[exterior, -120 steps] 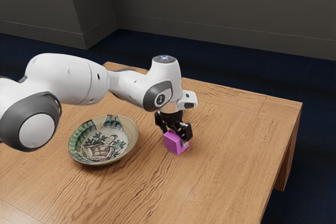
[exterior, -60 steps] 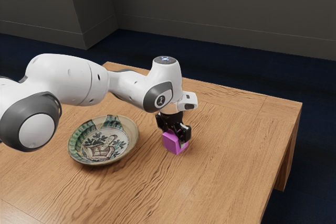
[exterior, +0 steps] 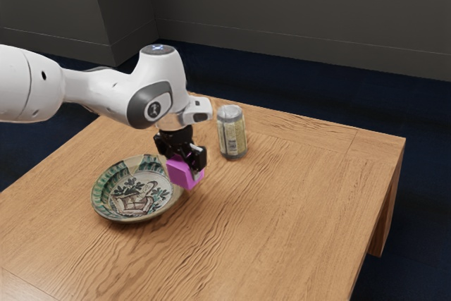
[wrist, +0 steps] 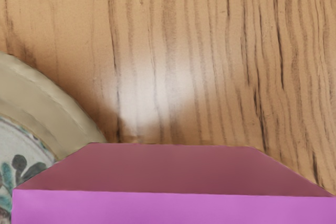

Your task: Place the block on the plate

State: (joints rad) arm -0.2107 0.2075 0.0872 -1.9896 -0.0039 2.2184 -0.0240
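1. Above the broad brown wooden table (exterior: 289, 223), could drop the smooth magenta square-edged block (exterior: 180, 173) short of its goal by letting go too early.
2. Toward 8 o'clock from the block in the exterior view, could snag the rim of the round, shallow, painted plate (exterior: 141, 195) by crossing too low, or leave the block tilted on the sloping wall by lowering off-centre.
3. Between 1 and 2 o'clock from the block, could knock the pale upright cylindrical can (exterior: 232, 133) only by swinging away from the plate.
4. With the black 2-finger gripper (exterior: 184, 166) clamped on the block, could let it twist through an uneven pinch.
5. Held up near the rim, about 2 o'clock from the plate's centre; probably needs carrying inward before release.
6. On the table: streaked with dark, wavy grain.
7. On the plate: glazed like ceramic, banded green and cream, painted with leaves.
8. On the can: printed yellowish, topped silvery grey.
9. On the block: flat-faced, plain, crisp-edged.
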